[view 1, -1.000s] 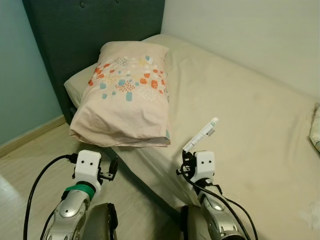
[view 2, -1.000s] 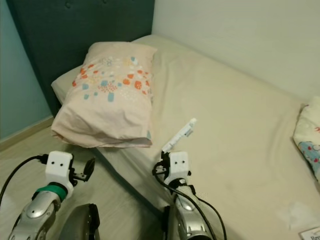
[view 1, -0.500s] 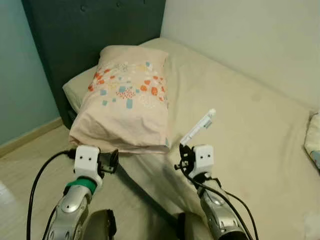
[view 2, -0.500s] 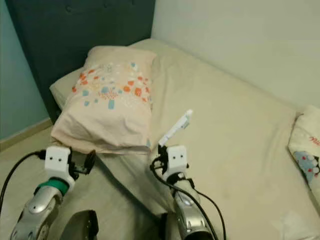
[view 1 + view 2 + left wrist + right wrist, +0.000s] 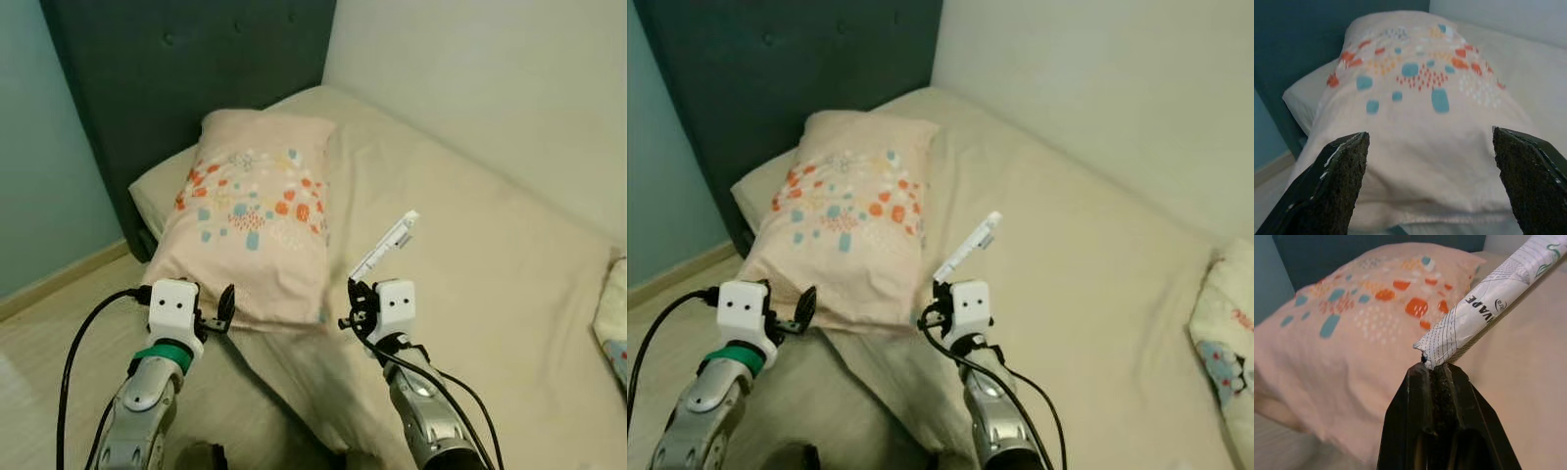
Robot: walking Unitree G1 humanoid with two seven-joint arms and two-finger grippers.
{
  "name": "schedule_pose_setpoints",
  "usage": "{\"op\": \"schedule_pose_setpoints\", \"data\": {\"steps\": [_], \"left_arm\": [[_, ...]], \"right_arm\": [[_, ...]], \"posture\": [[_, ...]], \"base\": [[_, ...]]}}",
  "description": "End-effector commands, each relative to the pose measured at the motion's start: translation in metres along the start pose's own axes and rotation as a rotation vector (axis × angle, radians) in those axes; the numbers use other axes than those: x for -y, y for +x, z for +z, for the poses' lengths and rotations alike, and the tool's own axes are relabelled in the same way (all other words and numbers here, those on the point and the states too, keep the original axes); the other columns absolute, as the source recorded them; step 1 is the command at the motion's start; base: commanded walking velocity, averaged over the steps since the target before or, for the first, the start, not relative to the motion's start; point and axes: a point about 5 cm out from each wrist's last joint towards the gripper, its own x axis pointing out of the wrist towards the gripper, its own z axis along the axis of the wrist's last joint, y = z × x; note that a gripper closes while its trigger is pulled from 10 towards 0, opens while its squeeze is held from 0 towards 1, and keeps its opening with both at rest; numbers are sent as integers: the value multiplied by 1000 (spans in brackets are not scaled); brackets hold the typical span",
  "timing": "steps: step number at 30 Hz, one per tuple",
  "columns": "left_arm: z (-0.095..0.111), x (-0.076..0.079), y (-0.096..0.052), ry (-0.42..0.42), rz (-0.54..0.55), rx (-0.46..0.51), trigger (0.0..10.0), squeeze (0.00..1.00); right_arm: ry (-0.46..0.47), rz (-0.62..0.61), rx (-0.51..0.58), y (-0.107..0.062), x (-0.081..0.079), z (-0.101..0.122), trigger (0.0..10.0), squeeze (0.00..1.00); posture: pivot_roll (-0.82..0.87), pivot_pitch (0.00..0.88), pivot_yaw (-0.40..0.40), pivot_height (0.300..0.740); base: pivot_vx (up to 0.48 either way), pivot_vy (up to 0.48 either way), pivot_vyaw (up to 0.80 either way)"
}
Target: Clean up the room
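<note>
A pale pink pillow with orange and blue spots lies at the head of the beige bed. My left gripper hovers at the pillow's near edge, open, its two black fingers spread wide with nothing between them. My right gripper is over the mattress just right of the pillow. It is shut on the lower end of a long white printed packet, which slants up and away from the fingertips.
A dark blue headboard stands behind the pillow, with a teal wall to its left and a white wall along the bed's far side. A second patterned pillow lies at the bed's right edge. Light wooden floor runs along the left.
The view has tilted up. Both arms are higher and further forward; the left gripper now reaches the pillow's near edge. The right gripper still holds the packet.
</note>
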Motion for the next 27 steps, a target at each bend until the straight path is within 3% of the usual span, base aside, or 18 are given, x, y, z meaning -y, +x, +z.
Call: {"op": "schedule_pose_setpoints", "data": {"steps": [1, 20, 27], "left_arm": [[-6, 2, -1, 3, -2, -22, 10000, 0], [-6, 3, 0, 24, -13, -33, 10000, 0], [-6, 3, 1, 27, -12, -35, 10000, 0]], "right_arm": [[15, -24, -9, -1, 3, -1, 10000, 0], [52, -69, -20, -4, 8, -4, 10000, 0], [56, -79, -26, -5, 9, -5, 10000, 0]], "posture": [[141, 0, -83, 675], [142, 0, -65, 740], [141, 0, -65, 740]], "base": [[0, 0, 0], [0, 0, 0], [0, 0, 0]]}}
